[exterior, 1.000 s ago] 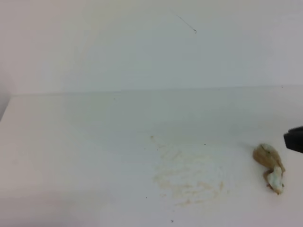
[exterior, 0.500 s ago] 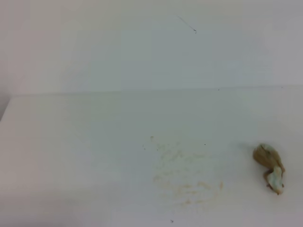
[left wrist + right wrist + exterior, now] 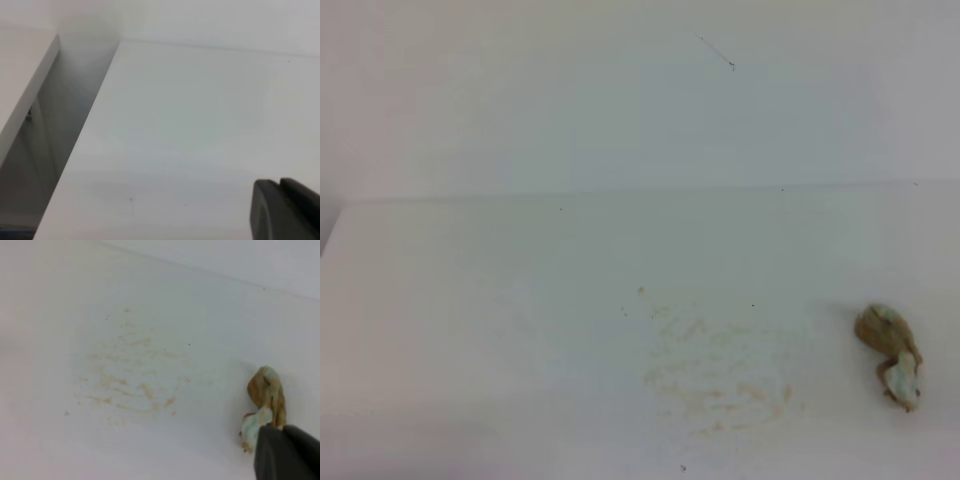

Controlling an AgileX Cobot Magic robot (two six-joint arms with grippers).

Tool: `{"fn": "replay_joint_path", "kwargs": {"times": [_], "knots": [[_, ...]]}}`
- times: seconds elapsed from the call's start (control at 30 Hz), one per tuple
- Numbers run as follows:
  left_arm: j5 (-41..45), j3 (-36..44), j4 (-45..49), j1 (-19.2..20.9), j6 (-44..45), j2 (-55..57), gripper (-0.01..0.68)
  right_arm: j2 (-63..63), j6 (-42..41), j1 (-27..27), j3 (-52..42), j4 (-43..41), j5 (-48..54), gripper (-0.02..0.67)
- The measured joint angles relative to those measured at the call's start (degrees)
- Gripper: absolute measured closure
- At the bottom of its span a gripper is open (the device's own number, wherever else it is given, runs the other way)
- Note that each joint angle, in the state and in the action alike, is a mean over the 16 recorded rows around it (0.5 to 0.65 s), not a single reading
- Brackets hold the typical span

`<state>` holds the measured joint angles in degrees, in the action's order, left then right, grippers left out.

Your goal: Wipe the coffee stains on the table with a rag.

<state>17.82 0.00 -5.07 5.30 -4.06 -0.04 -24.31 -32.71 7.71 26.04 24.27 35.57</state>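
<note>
Lying loose on table (image 3: 470, 300), rag (image 3: 890, 354) beside faint coffee stains (image 3: 715, 375), right gripper (image 3: 287, 452) closed empty, left gripper (image 3: 285, 210) unclear.

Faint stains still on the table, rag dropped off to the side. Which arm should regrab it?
Right, probably. Its wrist view has the rag just beyond its fingers, with the coffee stains nearby. The left wrist view shows only bare table, no rag.

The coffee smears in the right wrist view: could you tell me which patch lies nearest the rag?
The small tan fleck pair at the lower right edge of the coffee stains lies nearest the rag; the other smears lie further left or further up on the table.
</note>
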Motion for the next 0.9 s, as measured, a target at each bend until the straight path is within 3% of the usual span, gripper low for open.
{"fn": "replay_joint_path", "kwargs": {"times": [0.23, 0.7, 0.9], "knots": [[0.0, 0.0, 0.0, 0.0, 0.0, 0.0, 0.675, 6.64, 0.24, -0.09, -3.53, -0.81, -2.73, 0.649], [0.02, 0.0, 0.0, 0.0, 0.0, 0.0, 0.675, 24.66, 3.97, -1.34, -24.26, -1.19, -32.86, 0.649], [0.04, 0.0, 0.0, 0.0, 0.0, 0.0, 0.675, 26.1, 2.88, -3.67, -28.09, -1.2, -29.6, 0.649]]}}
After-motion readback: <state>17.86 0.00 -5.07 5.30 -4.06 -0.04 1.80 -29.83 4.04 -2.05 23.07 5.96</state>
